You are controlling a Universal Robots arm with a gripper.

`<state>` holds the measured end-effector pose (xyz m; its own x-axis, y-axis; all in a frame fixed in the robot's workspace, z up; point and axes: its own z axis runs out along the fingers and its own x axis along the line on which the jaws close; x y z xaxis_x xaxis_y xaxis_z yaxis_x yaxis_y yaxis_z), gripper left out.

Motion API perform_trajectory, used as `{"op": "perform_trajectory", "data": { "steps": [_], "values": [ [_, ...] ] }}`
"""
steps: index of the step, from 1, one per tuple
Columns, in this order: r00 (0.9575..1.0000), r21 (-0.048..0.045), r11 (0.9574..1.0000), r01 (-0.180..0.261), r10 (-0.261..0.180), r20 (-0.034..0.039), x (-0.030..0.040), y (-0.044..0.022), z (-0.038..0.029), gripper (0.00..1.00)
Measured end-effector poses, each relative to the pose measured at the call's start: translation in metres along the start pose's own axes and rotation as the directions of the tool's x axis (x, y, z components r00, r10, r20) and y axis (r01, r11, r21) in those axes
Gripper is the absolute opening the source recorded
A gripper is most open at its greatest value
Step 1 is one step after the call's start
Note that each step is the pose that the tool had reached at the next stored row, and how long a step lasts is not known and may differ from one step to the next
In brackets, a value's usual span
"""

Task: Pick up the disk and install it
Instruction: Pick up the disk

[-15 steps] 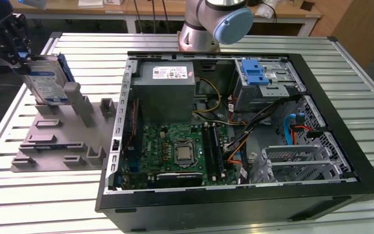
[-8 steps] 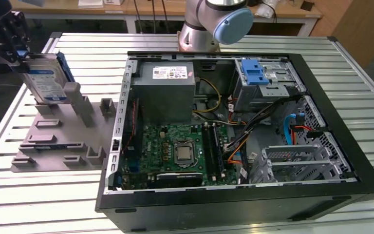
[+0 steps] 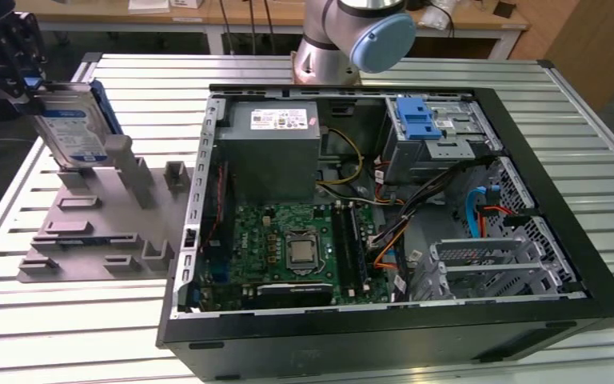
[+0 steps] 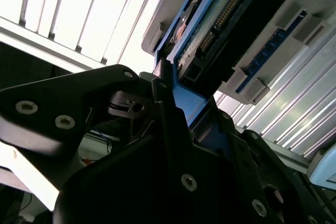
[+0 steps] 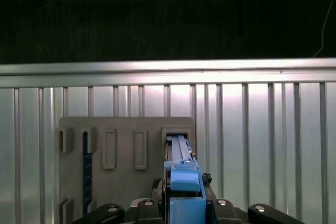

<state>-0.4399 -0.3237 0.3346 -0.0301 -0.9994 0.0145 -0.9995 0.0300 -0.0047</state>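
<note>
Pinching the disk [image 3: 73, 132] by its upper edge with the pincer [image 3: 32, 84].
Held upright, in line with the slot of the grey holder [image 3: 93, 232] just beneath, likely to avoid jamming.

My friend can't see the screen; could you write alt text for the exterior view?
A black gripper clamps the top of the disk, which stands upright at a grey holder on a slatted metal table. On the exterior view's right lies an open computer case, its circuit board exposed.
</note>
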Motion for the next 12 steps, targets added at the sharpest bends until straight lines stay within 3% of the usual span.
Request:
{"op": "perform_trajectory", "data": {
  "steps": [12],
  "values": [
    [1.0000, 0.0000, 1.0000, 0.000, 0.000, 0.0000, 0.0002, -0.0001, -0.0145, 0.36]
  ]
}}
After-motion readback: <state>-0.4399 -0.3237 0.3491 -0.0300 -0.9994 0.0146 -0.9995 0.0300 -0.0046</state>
